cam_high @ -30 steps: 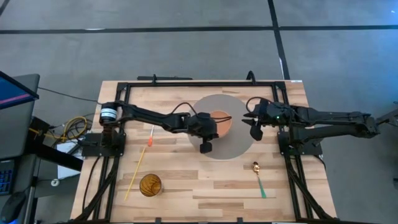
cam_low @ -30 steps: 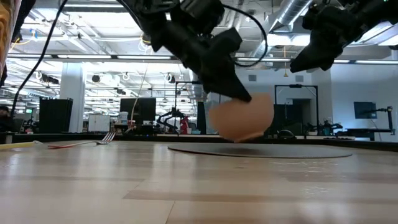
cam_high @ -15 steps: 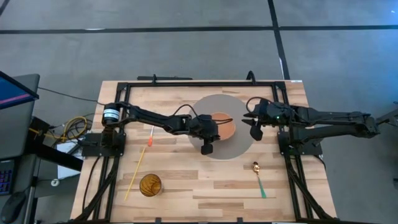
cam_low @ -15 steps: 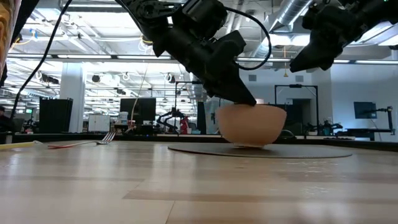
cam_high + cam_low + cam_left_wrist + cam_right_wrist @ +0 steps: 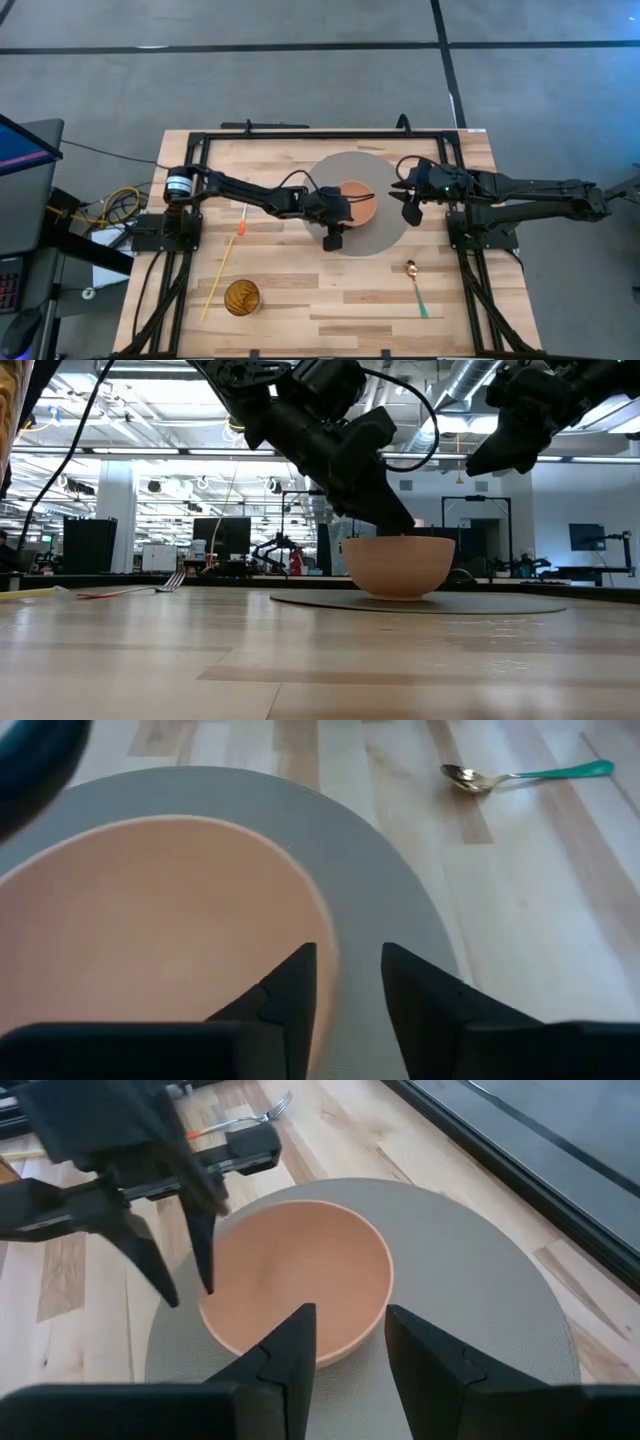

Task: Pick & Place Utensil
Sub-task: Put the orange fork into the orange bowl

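Note:
A terracotta bowl (image 5: 363, 207) (image 5: 398, 565) stands upright on its base on a round grey mat (image 5: 385, 228). My left gripper (image 5: 343, 202) (image 5: 350, 990) is open at the bowl's left rim, with one finger inside the bowl and one outside over the mat. My right gripper (image 5: 408, 208) (image 5: 350, 1350) is open and empty, raised above the mat's right edge. A gold spoon with a teal handle (image 5: 414, 285) (image 5: 520, 775) lies flat on the table near the right front. A fork with an orange handle (image 5: 243, 217) lies left of the mat. My left gripper comes slanting down from the table's left, its fingers on either side of the bowl's left rim (image 5: 328, 945). A strip of grey mat shows between the rim and the outer finger (image 5: 420, 995). I cannot tell whether the inner finger (image 5: 295, 985) touches the wall.
A yellow stick (image 5: 215, 283) and an amber glass dish (image 5: 241, 297) lie at the front left. A black frame (image 5: 300, 133) runs round the table's far edge and sides. Bare wood lies between the mat and the near edge.
My left gripper has gone down and slightly toward the table's right with the bowl. The bowl was tilted and clear of the mat; now it stands level on the mat.

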Controlling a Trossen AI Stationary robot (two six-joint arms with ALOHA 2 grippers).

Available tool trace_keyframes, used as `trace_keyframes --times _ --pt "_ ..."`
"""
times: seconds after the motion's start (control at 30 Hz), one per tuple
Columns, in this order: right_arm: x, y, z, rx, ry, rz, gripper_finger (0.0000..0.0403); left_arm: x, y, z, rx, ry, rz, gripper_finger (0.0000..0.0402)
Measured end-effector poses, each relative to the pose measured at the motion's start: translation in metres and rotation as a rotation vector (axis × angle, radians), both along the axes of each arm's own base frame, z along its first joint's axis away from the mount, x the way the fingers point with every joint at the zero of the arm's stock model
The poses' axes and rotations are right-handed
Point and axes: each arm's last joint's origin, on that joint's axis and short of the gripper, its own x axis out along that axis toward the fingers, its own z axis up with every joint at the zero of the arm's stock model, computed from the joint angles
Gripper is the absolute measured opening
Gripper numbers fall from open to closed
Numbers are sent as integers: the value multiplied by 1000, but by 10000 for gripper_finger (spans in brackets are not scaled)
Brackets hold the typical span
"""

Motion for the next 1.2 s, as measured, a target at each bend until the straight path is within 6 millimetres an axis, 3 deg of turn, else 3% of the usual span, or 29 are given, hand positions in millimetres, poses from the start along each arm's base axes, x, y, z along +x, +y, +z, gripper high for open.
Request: trace_keyframes --times 0.13,0.3,0.5,0.73,0.83,0.97,1.2 --pt "0 0 0 0 0 0 116 -4 -9 12 0 -20 -21 120" --pt "0 0 0 0 0 0 116 -24 -16 55 -9 -45 -36 118" --pt "2 0 2 -2 -21 1 116 -71 -10 108 -55 31 128 117" --pt "5 0 3 -5 -46 1 116 -131 0 142 -47 113 396 117" --pt "7 -1 3 -6 -50 1 116 -156 3 140 -92 106 487 117" --pt "8 -1 3 -5 -48 1 116 -189 6 122 -168 111 590 117" --pt "9 -1 1 -3 -32 2 116 -240 12 63 -238 126 846 117"
